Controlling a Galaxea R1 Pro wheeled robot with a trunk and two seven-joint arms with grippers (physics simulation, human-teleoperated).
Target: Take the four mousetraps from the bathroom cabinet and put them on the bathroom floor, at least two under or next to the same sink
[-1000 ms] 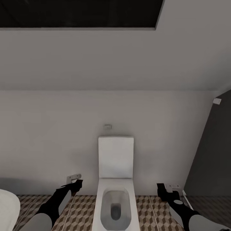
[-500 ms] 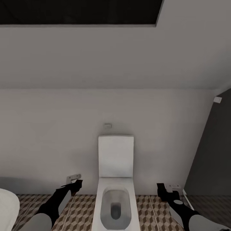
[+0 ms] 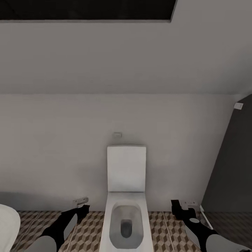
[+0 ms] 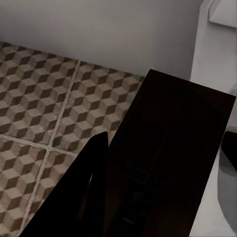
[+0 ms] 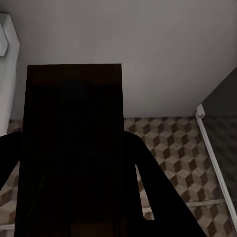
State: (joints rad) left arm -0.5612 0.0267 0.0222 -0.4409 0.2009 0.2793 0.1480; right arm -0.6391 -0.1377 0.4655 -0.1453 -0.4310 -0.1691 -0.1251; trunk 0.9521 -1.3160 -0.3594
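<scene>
Obs.: the head view faces a plain white back wall (image 3: 52, 147). One white rectangular toilet (image 3: 126, 175), lid up against its cistern, stands against that wall at centre. One small pale wall plate (image 3: 117, 134) sits just above the cistern.

Edges: a dark grey panel (image 3: 231, 168) with a white base rail closes the robot's right side. The rounded edge of a white fixture (image 3: 7, 227) cuts in at the far left. The cube-patterned brown, beige and white tiled bathroom floor (image 3: 92, 227) lies bare on both sides of the toilet. The strip on the left is wider than the one on the right.

Count: two arms and two flat rectangular boards.

Left gripper (image 3: 83, 208): low over the tiles, just left of the toilet bowl. It is clenched on the first mousetrap (image 3: 80, 201). The left wrist view shows this as a dark flat board (image 4: 173, 148) with faint wire lines, and one black finger (image 4: 91, 187) lies along its edge.

Right gripper (image 3: 182, 209): between the toilet and the dark panel, close to the rail. It is clenched on the second mousetrap (image 3: 190, 203). The right wrist view shows a dark board (image 5: 74, 138) flanked by black fingers (image 5: 148, 182).

Both boards are held above the floor and not resting on it.
</scene>
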